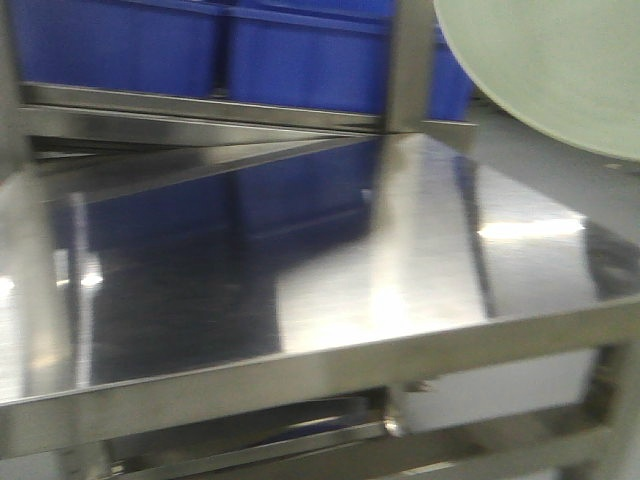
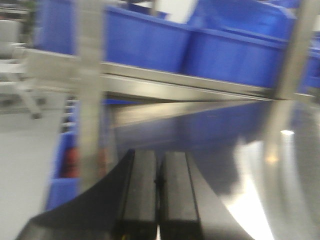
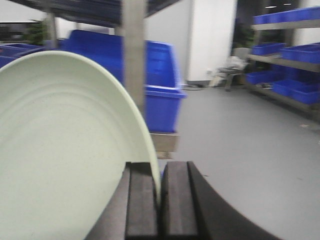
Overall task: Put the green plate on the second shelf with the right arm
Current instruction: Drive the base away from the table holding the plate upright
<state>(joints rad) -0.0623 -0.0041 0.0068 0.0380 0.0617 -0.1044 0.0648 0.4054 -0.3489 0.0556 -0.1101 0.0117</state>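
The pale mint green plate (image 3: pixel 65 150) fills the left of the right wrist view, held on edge and upright. My right gripper (image 3: pixel 159 172) is shut on its rim, one black finger on each side. In the front view the plate (image 1: pixel 550 70) shows at the top right, above and beyond the right end of the steel shelf (image 1: pixel 300 270); the right gripper itself is out of that view. My left gripper (image 2: pixel 158 170) is slightly open and empty, its two black pads (image 2: pixel 141 185) close together, low over the shelf surface (image 2: pixel 225 145).
Blue plastic bins (image 1: pixel 290 50) stand behind the rack. A steel upright post (image 1: pixel 410 65) rises beyond the plate and shows in the right wrist view (image 3: pixel 133 55). Another post (image 2: pixel 91 90) stands left of my left gripper. Grey floor (image 3: pixel 250 150) and shelving with blue bins (image 3: pixel 290 55) lie to the right.
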